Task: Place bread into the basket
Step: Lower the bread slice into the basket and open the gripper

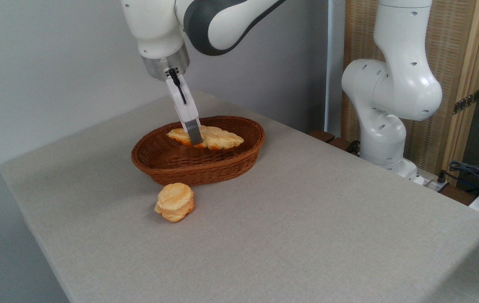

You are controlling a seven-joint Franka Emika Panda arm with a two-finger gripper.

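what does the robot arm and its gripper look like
The arm is glossy white, with rounded segments, small dark dots and a dark grey joint band. A silver metal ring tops the gripper, which has a thin black cable, a slim white body and grey fingertips.

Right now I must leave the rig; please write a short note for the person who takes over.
Gripper: closed on the bread, holding it over the basket, at about rim height.
Bread: inside the basket's outline; whether it touches the bottom cannot be seen.
Small round bun: on the table in front of the basket, untouched.
Done: bread carried to the basket.
Left: open the gripper and lift the arm away.
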